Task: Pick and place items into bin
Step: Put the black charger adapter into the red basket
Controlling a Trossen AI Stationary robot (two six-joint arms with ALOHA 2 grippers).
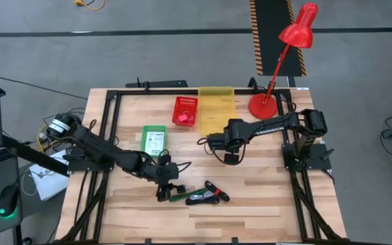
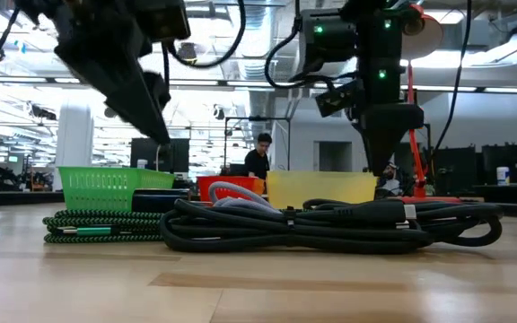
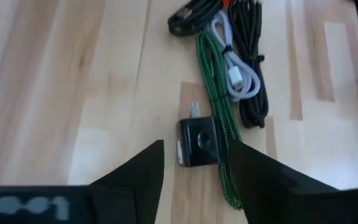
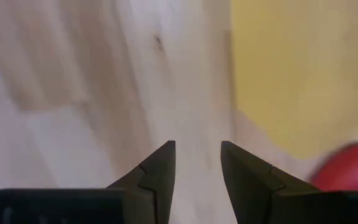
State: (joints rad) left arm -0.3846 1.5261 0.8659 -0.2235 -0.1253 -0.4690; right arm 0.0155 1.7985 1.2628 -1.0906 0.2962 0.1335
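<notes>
Black block (image 3: 199, 142) between left gripper's (image 3: 194, 163) spread fingers, green cable right beside it.

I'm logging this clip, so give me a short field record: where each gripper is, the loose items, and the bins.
left gripper: open, poised over the small black block beside the green cable
right gripper: open, empty, over bare table near the yellow bin
loose items: green cable, white cable, black cable, bundled together
bins: green bin, red bin, yellow bin
other: red lamp at the table's far edge
</notes>
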